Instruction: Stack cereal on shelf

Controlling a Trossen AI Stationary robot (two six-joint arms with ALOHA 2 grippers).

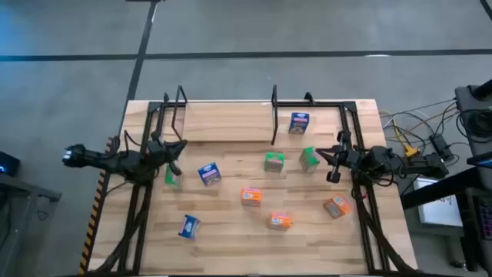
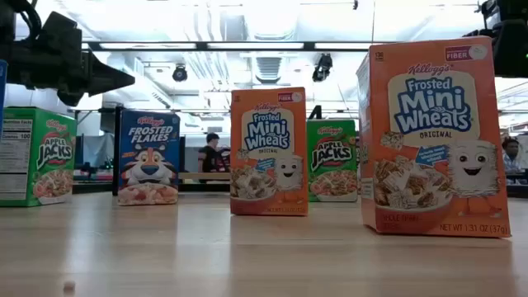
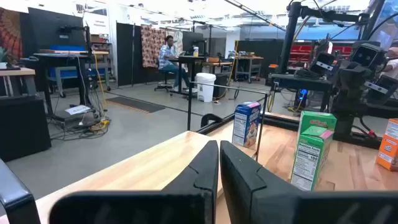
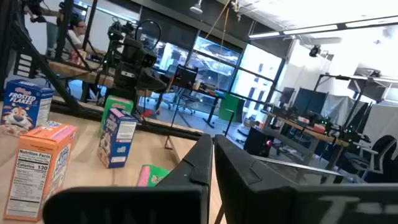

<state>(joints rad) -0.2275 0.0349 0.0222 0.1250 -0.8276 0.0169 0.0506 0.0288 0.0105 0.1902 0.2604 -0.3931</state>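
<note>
Boxes lay scattered over the bench point(image 1: 231, 231), and none was on the shelf point(image 1: 231, 119): a blue cereal box point(image 1: 299, 123) stood upright on the bench toward 1 o'clock, just right of the middle wire bracket point(image 1: 274, 115). My left tool point(image 1: 175, 150) hung at 9 o'clock over the bench, fingers point(image 3: 205, 171) pressed together on nothing, with a green box point(image 1: 171, 177) just below it. My right tool point(image 1: 327, 158) was at 3 o'clock, fingers point(image 4: 199, 165) likewise closed and empty, a green box point(image 1: 308, 158) right beside its tip. Another green box point(image 1: 274, 161) stood near the centre, a second blue box point(image 1: 209, 174) to its left, and a third blue one point(image 1: 189, 225) down at 7 o'clock. Three orange boxes sat in the near half: one point(image 1: 251, 196) at centre, one point(image 1: 280, 221) toward 5 o'clock, one point(image 1: 337, 206) at 4 o'clock. From bench level, the nearest orange box point(image 2: 433, 136) stood upright, front facing out.
</note>
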